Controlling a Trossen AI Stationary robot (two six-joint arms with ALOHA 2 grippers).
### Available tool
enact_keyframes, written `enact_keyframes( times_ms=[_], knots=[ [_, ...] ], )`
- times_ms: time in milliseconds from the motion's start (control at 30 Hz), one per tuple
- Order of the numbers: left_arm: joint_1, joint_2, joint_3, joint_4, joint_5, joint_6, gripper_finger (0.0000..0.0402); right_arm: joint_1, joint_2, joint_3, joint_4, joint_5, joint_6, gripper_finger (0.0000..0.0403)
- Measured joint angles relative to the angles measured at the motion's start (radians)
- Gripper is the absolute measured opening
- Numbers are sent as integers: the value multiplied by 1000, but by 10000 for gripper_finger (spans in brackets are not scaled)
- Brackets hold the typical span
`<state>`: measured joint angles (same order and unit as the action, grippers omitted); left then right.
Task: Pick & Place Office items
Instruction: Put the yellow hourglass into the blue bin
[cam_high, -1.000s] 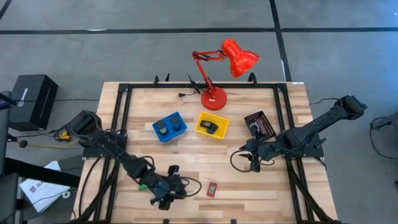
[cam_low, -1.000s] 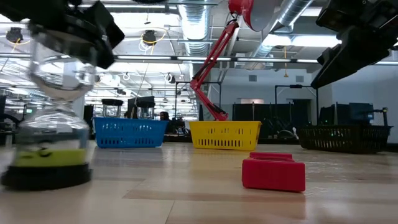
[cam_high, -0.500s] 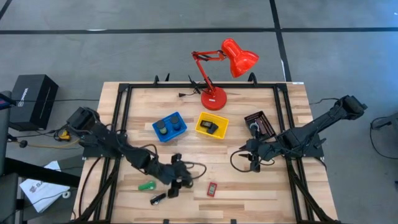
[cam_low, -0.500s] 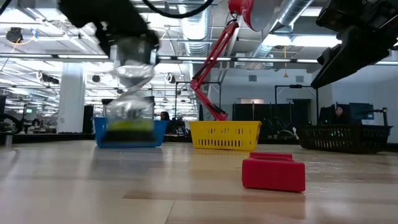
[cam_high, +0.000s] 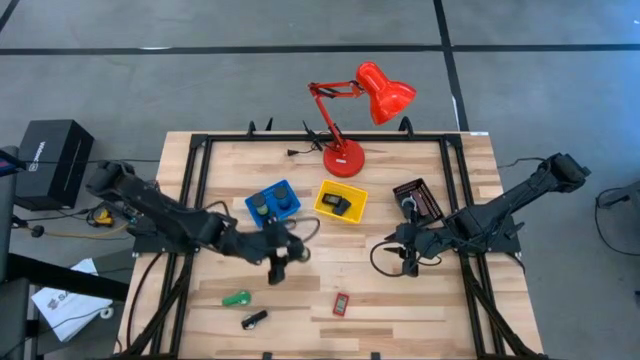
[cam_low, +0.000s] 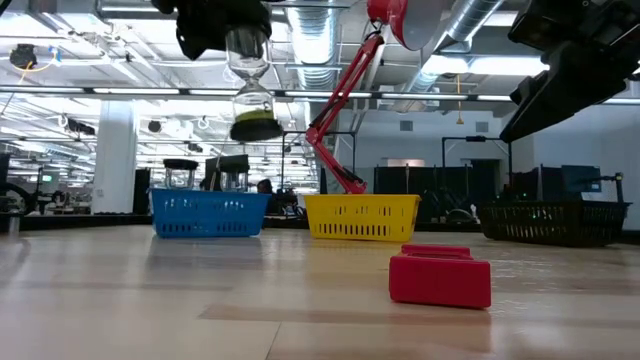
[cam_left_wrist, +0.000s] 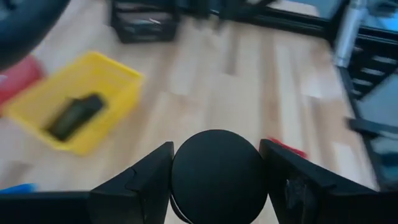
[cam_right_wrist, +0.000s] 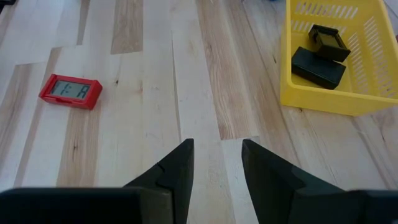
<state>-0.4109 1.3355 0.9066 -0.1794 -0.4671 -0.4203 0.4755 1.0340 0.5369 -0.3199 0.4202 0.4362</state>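
An hourglass (cam_low: 250, 85) with clear bulbs, black round ends and green sand hangs high above the table. My left gripper (cam_high: 278, 266) is shut on it, just near of the blue tray (cam_high: 272, 203). On the near part of the table lie a red clock (cam_high: 341, 303), a green clip (cam_high: 236, 298) and a small black piece (cam_high: 253, 320). My right gripper (cam_high: 408, 262) hovers open at the table's right with nothing between its fingers (cam_right_wrist: 180, 168). My left gripper pinches the hourglass's upper black round end (cam_left_wrist: 217, 174) between its two fingers, one on each side of the rim. The fingers slant down from the table's left. The hourglass hangs below them, slightly tilted, its lower end (cam_low: 256, 127) clear of the table.
The yellow tray (cam_high: 341, 201) holds dark blocks (cam_right_wrist: 318, 67); the blue tray holds two dark pieces. A black tray (cam_high: 418, 198) stands at the right. The red desk lamp (cam_high: 345, 158) stands at the far middle. Bare wood lies between the trays and the red clock.
My left gripper has risen and gone from the table's near edge toward the far side and the blue tray, turning as it went. The hourglass, which stood on the table beside the green clip, is now lifted clear. The clip and black piece stayed put.
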Motion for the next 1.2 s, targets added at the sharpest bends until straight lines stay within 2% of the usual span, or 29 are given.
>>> enact_keyframes(
  times_ms=[267,400,700,833,967,1100,1200],
  knots=[
    [110,-82,0,-124,-39,-4,219,0,0,0,0,0,0,127],
    [173,-86,0,-185,-49,-5,208,0,0,0,0,0,0,127],
    [303,-85,-1,-370,-58,-67,221,0,0,0,0,0,0,127],
    [340,-85,-36,-364,-57,-112,209,0,0,0,0,0,0,127],
    [364,-84,-103,-353,-57,-180,220,0,0,0,0,0,0,127],
    [368,-83,-183,-243,-57,-211,232,0,0,0,0,0,0,127],
    [368,-83,-230,-123,-68,-199,224,0,0,0,0,0,0,127]
  ],
)
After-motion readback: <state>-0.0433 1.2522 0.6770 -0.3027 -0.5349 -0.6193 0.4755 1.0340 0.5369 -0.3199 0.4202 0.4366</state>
